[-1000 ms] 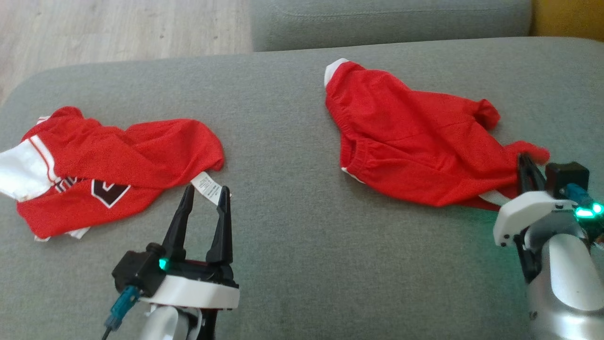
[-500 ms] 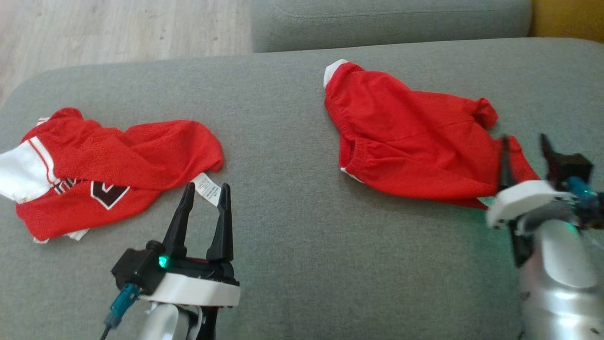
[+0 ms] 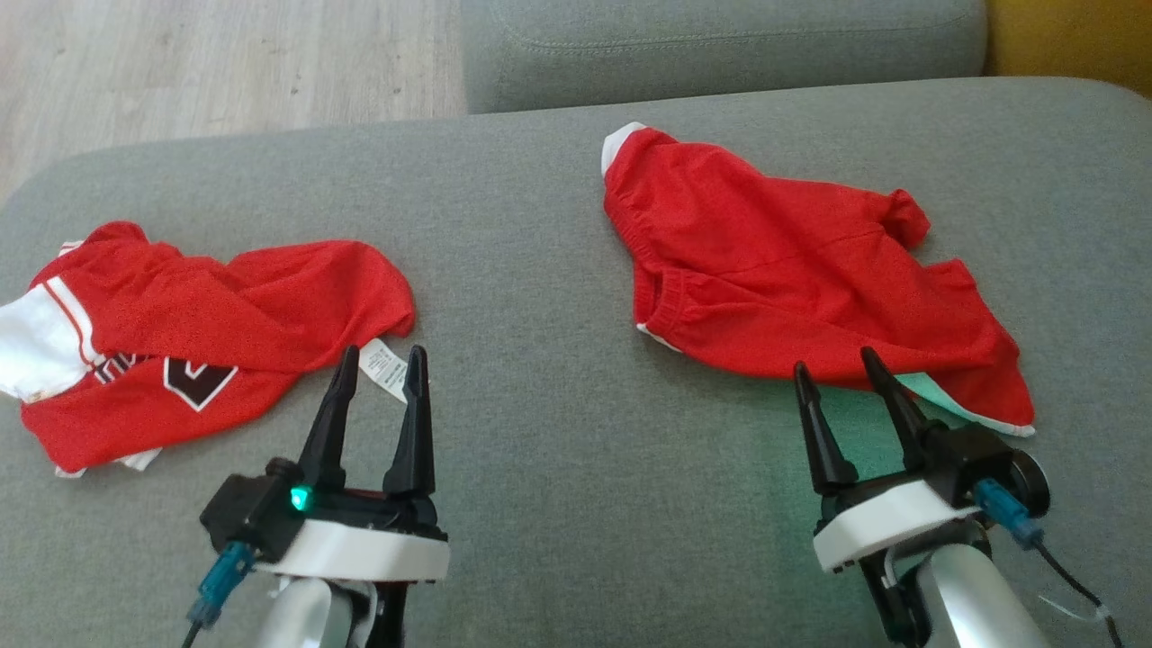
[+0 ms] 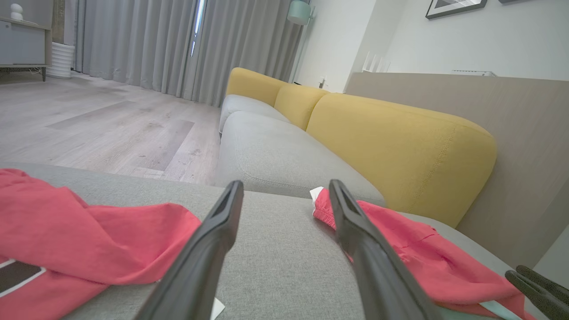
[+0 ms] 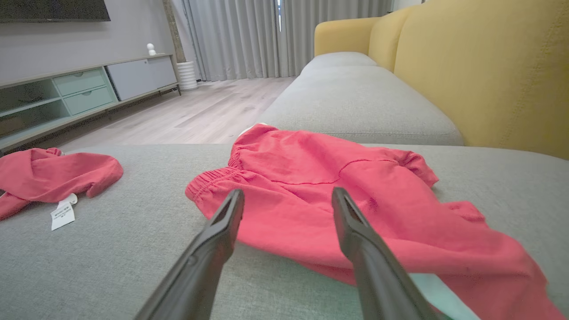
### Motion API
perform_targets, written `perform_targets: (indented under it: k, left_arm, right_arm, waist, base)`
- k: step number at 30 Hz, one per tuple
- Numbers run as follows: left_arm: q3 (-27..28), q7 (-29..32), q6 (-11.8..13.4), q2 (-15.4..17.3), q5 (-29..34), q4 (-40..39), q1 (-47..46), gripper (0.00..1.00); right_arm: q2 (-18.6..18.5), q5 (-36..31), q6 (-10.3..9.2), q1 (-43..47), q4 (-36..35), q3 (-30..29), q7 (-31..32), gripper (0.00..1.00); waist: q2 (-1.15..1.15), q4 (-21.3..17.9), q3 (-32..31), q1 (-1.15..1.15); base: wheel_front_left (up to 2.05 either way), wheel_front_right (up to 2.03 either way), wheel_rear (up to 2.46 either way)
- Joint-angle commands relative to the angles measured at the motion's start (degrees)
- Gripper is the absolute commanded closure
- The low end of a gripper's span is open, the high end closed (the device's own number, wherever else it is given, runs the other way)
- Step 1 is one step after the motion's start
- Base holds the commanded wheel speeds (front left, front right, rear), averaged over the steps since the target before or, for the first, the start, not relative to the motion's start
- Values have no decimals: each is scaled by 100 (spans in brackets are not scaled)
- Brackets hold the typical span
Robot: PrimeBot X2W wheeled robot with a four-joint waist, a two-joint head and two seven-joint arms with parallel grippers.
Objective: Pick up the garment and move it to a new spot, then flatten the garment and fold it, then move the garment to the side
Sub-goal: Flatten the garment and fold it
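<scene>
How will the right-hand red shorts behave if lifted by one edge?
Probably floppy: the red shorts lie rumpled on the grey cushion, so they'd likely drape and bunch. The thin folds suggest little weight. A push would probably wrinkle them, not slide them.

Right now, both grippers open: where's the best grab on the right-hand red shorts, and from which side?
Probably the near corner of the gathered waistband on the red shorts: a thick raised ridge with bare cushion beside it, so a finger can slide under. Come low from the robot's side with the open right gripper, which sits just short of the near edge.
</scene>
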Motion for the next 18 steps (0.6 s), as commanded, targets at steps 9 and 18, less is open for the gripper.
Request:
perform_targets:
  k: [9,18]
  left_arm:
    - [68,-54,9,17,44,-209,-246,0]
    - [-35,-54,9,17,-10,-150,-383,0]
  right_arm:
    - [-11,-491,39,-548,45,596,-25,0]
    - [-11,-1039,39,-1483,1297,947,81,0]
  waist:
    - [0,230,238,0]
    - [0,605,456,0]
  base:
    - [0,0,0]
    - [0,0,0]
